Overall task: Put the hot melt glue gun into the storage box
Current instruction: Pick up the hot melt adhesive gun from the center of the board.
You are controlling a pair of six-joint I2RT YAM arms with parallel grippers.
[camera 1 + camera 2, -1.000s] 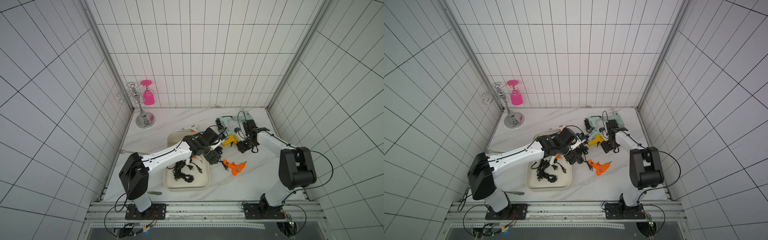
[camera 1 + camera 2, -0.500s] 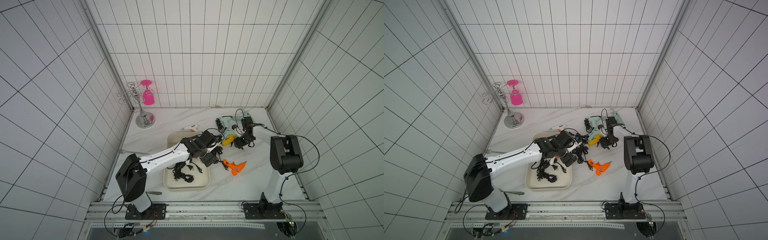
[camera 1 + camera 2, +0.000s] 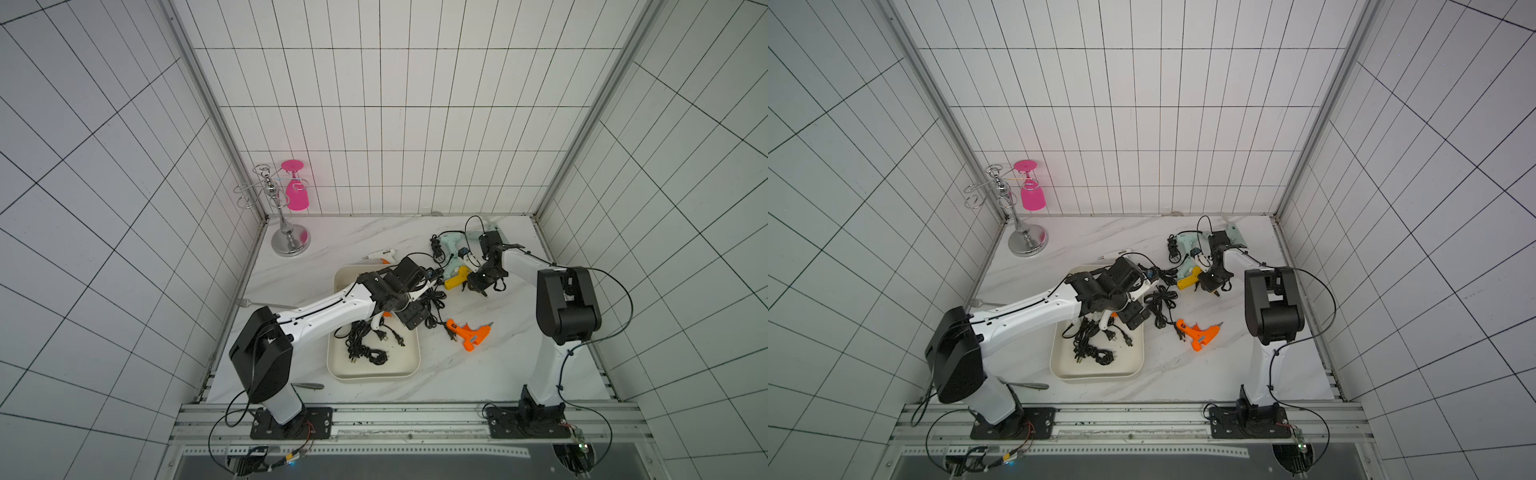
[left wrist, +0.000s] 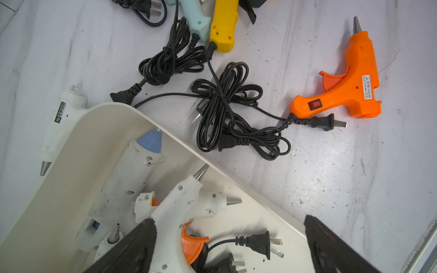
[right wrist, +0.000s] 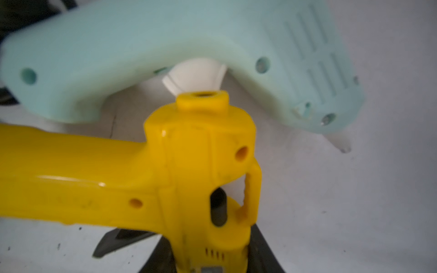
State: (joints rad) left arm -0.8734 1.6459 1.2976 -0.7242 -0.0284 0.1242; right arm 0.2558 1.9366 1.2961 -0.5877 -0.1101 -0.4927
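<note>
Pinching yellow gun (image 5: pixel 189 165) in right hand (image 3: pixel 478 286); holding left hand (image 4: pixel 227 224) spread, box (image 4: pixel 94 141) just beneath.

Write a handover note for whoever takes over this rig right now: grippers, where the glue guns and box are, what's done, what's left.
Left gripper: open, empty, over the edge of the storage box.
Right gripper: closed on the yellow glue gun by its nose; the gun lies on the table against the mint glue gun, not lifted.
Done: several white glue guns are in the box.
Left: yellow, mint, the orange glue gun and one white glue gun behind the box.
</note>
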